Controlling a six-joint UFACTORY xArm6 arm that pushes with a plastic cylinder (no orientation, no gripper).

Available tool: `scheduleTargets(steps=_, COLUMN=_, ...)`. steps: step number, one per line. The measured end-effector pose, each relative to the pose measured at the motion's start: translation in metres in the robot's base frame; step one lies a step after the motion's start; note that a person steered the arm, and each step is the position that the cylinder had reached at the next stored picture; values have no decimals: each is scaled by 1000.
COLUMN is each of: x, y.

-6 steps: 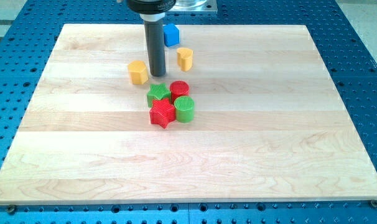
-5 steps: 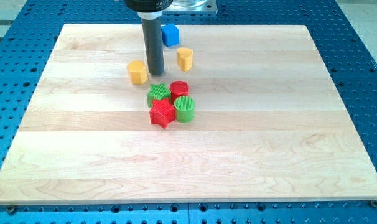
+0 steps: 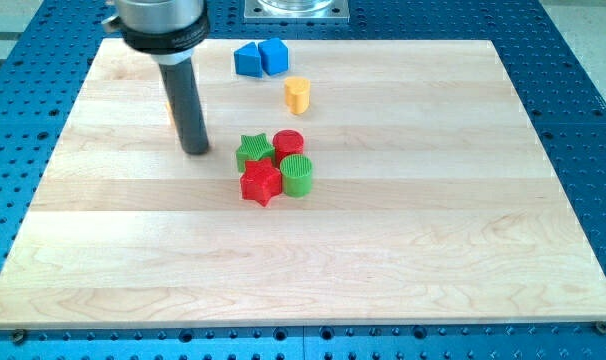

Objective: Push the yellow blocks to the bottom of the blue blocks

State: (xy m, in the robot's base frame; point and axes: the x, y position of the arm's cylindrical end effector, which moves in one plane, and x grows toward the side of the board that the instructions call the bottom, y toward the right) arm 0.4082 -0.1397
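Observation:
Two blue blocks sit side by side at the view's top: a blue one (image 3: 247, 60) and a blue cube (image 3: 274, 55). A yellow block (image 3: 297, 94) lies just below and right of them. The other yellow block (image 3: 169, 112) shows only as a thin sliver behind the rod's left edge. My tip (image 3: 195, 150) rests on the board, left of the blue blocks and lower, and left of the red and green cluster.
A cluster sits right of my tip: a green star (image 3: 253, 151), a red cylinder (image 3: 288, 143), a green cylinder (image 3: 296, 175) and a red star (image 3: 262, 184). The wooden board (image 3: 383, 250) lies on a blue perforated table.
The rod has moved to the left and slightly down. The left yellow block has shifted left and is now mostly hidden behind it. The second blue block is now uncovered.

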Motion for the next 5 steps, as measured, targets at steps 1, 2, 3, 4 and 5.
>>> scheduleTargets(steps=1, x=-41, y=-29)
scheduleTargets(steps=2, x=-70, y=21)
scheduleTargets(steps=3, x=-84, y=43)
scheduleTargets(steps=4, x=-76, y=0)
scheduleTargets(steps=5, x=-103, y=0)
